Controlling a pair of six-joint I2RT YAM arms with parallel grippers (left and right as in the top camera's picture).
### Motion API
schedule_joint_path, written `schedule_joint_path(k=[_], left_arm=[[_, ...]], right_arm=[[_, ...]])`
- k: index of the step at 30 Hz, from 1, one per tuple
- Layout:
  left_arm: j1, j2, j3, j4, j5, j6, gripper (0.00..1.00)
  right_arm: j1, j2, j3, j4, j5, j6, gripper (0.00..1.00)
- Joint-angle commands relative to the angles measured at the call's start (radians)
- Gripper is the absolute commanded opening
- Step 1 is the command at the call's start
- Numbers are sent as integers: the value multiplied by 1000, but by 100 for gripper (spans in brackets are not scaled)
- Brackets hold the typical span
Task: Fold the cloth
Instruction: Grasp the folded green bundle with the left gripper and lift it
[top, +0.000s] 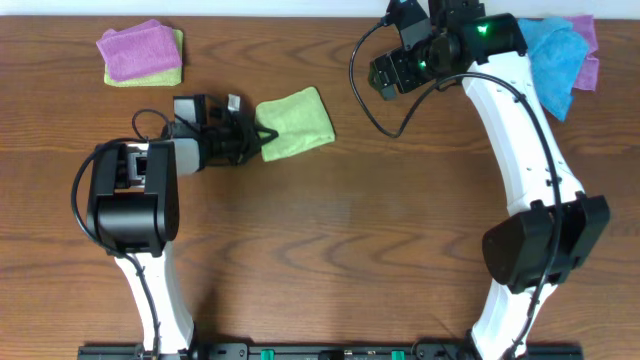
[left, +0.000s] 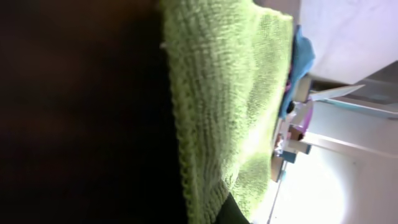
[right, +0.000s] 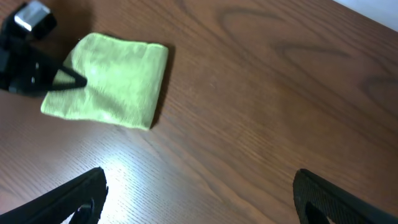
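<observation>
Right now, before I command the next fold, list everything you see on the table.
cloth: one, lime green, mid-table, its left edge pinched.
left purple cloth: one, purple, far-left corner, on top of the yellow-green cloth.
yellow-green cloth: one, yellow-green, underneath it.
blue cloth: one, bright blue, far-right corner.
right purple cloth: one, purple, beneath the blue.
table: one, brown wood.
left tool: one, black, shut on the cloth.
right tool: one, black, open, empty.

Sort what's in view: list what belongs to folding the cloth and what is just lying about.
Belongs to the job:
- lime cloth, mid-table
- left gripper, shut on the cloth's edge
- right gripper, open, away from the cloth

Just lying about:
- purple cloth on a green cloth, far left
- blue cloth over a second purple cloth, far right
</observation>
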Motion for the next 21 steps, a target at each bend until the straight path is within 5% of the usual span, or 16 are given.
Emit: schedule_joint_path(k=[1, 4, 6, 11, 21], left_arm=[[8, 16, 119, -48, 31, 33, 6], [8, 16, 261, -244, 5, 159, 6], [8, 16, 394, -493, -76, 346, 6], [8, 16, 627, -901, -356, 596, 6], [126, 16, 927, -1102, -559, 750, 6]], right_arm=[[-5, -35, 14, -1, -5, -10, 95], [-5, -35, 14, -1, -5, -10, 95], [-5, -35, 14, 0, -5, -15, 95], [-5, -35, 14, 3, -5, -21, 94], [-5, -35, 14, 18, -4, -25, 94]])
